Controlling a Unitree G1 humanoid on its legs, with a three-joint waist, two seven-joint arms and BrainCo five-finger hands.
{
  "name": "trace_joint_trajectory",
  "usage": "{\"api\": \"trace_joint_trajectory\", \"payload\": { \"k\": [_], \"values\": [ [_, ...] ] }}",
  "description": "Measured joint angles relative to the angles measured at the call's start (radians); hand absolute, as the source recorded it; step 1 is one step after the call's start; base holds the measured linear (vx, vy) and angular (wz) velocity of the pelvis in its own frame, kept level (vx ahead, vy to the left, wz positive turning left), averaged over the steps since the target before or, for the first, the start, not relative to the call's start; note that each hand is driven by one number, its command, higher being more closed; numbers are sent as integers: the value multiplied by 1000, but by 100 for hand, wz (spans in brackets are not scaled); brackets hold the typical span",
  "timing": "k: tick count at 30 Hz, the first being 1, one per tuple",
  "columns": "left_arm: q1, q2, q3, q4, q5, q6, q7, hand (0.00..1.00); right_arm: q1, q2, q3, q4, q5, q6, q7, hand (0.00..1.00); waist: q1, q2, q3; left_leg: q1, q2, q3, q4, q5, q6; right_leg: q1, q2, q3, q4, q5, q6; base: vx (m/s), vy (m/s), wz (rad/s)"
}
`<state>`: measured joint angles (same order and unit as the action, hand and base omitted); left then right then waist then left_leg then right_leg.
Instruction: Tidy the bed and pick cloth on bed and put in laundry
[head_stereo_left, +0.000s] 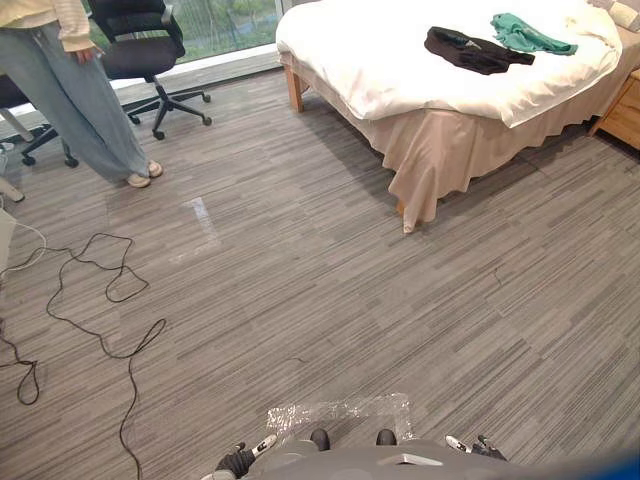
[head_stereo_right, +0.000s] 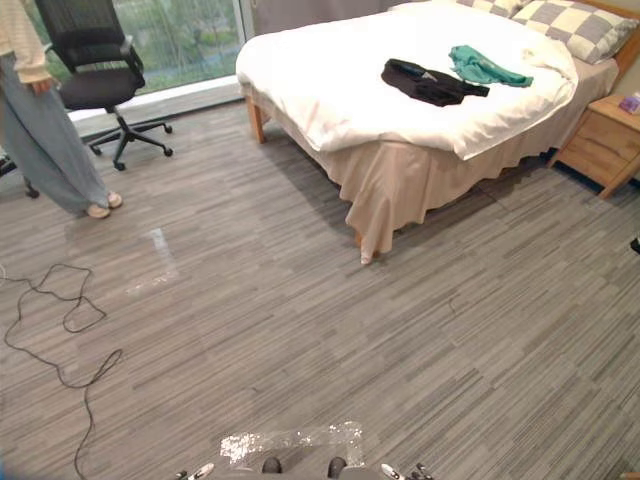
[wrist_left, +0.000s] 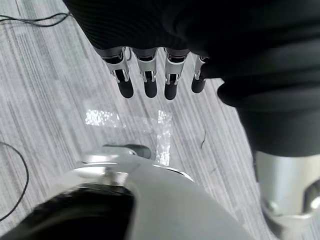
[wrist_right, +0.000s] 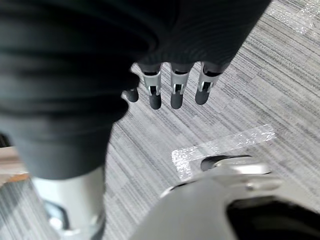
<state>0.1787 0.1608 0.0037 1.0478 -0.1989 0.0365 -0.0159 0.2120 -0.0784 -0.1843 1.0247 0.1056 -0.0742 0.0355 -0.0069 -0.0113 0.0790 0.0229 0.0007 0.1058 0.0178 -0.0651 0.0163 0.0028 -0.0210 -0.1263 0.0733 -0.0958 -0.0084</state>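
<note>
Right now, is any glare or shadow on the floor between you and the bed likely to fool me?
Left eye view: daylight from the window leaves a pale glare patch on the floor; the bed shades the floor beside it. Right eye view: a shiny clear sheet glints at the bottom edge. Left wrist view: same sheet glints.

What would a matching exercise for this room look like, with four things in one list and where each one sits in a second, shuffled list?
Things:
1. black cloth
2. green cloth
3. office chair
4. nightstand

Places:
A. by the window
B. on the bed, nearer the pillows
C. on the floor beside the bed's head end
D. on the bed, farther from the pillows

Pairs: 1-D, 2-B, 3-A, 4-C.
</note>
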Motion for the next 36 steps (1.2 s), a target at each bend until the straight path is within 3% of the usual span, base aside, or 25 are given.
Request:
{"api": "trace_joint_trajectory", "payload": {
  "k": [3, 6, 11, 22, 30, 34, 36],
  "values": [
    [-18, -2, 0, 0, 28, -9, -11, 0, -17, 1, -9, 4, 3, -4, 2, 0, -1, 5, 12, 35, -3, 0, -21, 2, -5, 41, -2, -24, -29, 9, 15, 149, 23, 7],
    [-39, -3, 0, -2, 54, -24, -23, 0, -29, 11, -29, 4, 7, -17, 2, 0, 0, 2, 21, 69, -3, 3, -49, 5, -36, 69, -2, -34, -45, 13, 25, 105, 10, 5],
    [-47, -2, 0, -3, 73, -2, -21, 0, -60, 23, -43, 1, 9, -30, 2, 0, -4, 4, 42, 107, -1, 22, -54, -3, -52, 111, -3, -49, -58, 8, 63, 47, -3, -1],
    [-60, -3, 0, -3, 113, 21, -20, 0, -60, 32, -60, -5, 38, -31, 1, 0, -6, 0, 53, 132, 0, 58, -73, -8, -58, 110, -2, -26, -55, 8, 63, -26, -8, -10],
    [-63, -1, -3, -2, 113, 17, -16, 0, -59, 31, -61, -9, 68, -31, -2, 0, -16, -2, 70, 117, 2, 98, -77, -8, -47, 65, -2, -21, -19, -14, 11, -45, -31, -11],
    [-77, 10, -1, -3, 113, 18, -19, 0, -59, 38, -60, -42, 116, -31, -28, 0, -4, -19, 90, 69, 17, 168, 40, -79, -24, -66, -20, 6, 203, -115, 20, -5, -48, -51],
    [-82, 16, -1, -3, 113, 21, -20, 0, -72, 41, -60, -67, 172, -31, -54, 0, -5, -22, 117, 31, 49, 247, 149, -142, -7, -201, -57, -72, 441, -152, 40, -11, -88, -93]
  ]
}}
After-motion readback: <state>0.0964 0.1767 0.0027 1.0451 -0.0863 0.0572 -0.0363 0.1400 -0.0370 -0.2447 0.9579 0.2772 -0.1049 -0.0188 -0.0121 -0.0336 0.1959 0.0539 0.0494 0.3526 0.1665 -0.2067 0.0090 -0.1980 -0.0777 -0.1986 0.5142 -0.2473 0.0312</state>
